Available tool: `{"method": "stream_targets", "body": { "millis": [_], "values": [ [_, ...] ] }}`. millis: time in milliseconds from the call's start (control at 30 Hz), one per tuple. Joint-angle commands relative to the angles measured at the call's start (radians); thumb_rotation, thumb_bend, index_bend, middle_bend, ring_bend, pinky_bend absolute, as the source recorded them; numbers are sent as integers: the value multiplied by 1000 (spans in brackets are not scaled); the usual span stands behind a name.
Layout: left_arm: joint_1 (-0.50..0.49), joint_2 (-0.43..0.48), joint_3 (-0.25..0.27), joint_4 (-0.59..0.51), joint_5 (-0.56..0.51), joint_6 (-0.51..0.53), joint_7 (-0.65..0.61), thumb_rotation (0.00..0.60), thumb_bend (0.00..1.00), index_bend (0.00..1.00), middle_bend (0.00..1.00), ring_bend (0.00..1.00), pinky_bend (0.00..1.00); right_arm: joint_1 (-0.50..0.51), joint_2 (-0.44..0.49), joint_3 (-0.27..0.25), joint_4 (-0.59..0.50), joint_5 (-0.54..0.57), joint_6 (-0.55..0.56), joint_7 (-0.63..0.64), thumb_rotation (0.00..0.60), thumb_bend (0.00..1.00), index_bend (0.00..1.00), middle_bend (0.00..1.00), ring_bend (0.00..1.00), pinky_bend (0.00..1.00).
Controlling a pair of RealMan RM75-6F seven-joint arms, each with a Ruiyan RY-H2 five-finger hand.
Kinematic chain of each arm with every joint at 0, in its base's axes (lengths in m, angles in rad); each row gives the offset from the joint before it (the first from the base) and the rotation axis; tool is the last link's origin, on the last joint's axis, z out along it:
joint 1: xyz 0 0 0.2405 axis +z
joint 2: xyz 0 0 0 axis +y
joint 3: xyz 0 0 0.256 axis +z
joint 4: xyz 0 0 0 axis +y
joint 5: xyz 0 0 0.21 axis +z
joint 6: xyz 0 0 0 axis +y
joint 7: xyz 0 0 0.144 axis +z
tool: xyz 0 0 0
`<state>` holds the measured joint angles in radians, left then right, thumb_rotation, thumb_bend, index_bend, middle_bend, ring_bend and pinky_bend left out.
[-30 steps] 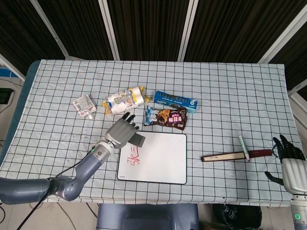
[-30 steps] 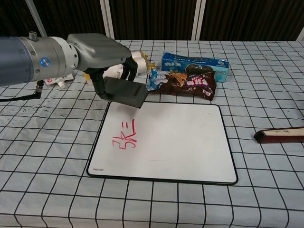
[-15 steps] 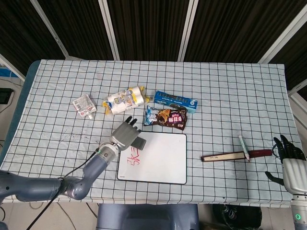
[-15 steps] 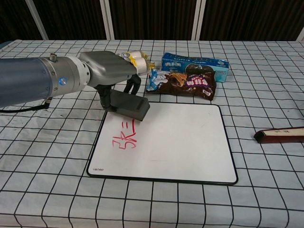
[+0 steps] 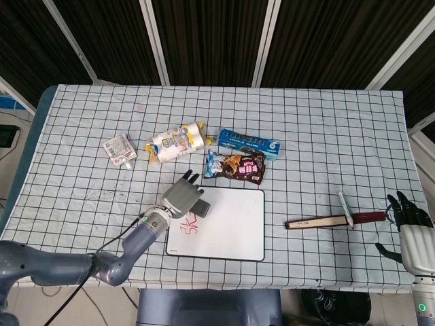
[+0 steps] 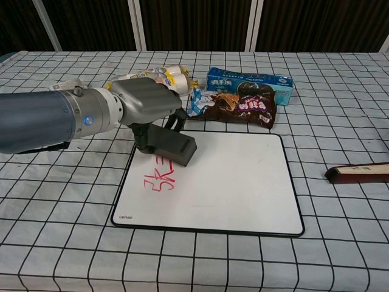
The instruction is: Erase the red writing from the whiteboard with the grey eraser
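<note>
The whiteboard (image 5: 228,224) (image 6: 231,182) lies flat at the front middle of the table. Red writing (image 5: 189,225) (image 6: 159,177) marks its left side. My left hand (image 5: 182,197) (image 6: 141,103) grips the grey eraser (image 5: 202,207) (image 6: 173,145), which sits low over the board's upper left corner, just above the top of the writing and partly covering it. My right hand (image 5: 410,225) hovers above the table's front right edge with its fingers spread and nothing in it; only the head view shows it.
Behind the board lie a dark snack bag (image 6: 237,108), a blue biscuit box (image 6: 249,82), a yellow-white packet (image 5: 175,142) and a small white sachet (image 5: 119,150). A dark wooden stick (image 5: 333,220) (image 6: 358,173) and a pen (image 5: 345,208) lie to the right.
My left hand has lowered and moved forward with the eraser, from behind the board's top left corner onto the board at the top of the red writing. The right hand has stayed still.
</note>
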<state>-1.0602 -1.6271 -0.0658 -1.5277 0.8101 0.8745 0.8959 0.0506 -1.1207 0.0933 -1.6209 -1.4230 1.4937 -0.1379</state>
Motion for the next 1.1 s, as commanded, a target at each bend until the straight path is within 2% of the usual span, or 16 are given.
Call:
{"method": "stream_targets", "body": {
  "millis": [33,200,733,933,1100],
  "values": [
    [-2,-4,7,-7,-1,5,7,600,317,425,445,89,113,0,0,0,0,0,0,1,600,55,4,14,135,187],
    [-4,-1,25,-37,-8,17,28,600,318,426,445,89,113,0,1,0,0,-1,1,3,600,55,4,14,135,187],
    [-12,41,108,-238,-21,58,100,600,318,426,447,89,113,-1,0,1,1,-5,6,3,600,55,5,14,134,187],
    [-15,42,136,-282,-27,82,133,600,318,426,446,90,113,0,-1,1,1,-7,6,2,600,55,4,14,135,187],
    [-22,34,136,-282,-30,98,146,600,318,426,447,90,113,-1,-3,2,1,-5,8,3,600,56,4,14,134,187]
  ]
}}
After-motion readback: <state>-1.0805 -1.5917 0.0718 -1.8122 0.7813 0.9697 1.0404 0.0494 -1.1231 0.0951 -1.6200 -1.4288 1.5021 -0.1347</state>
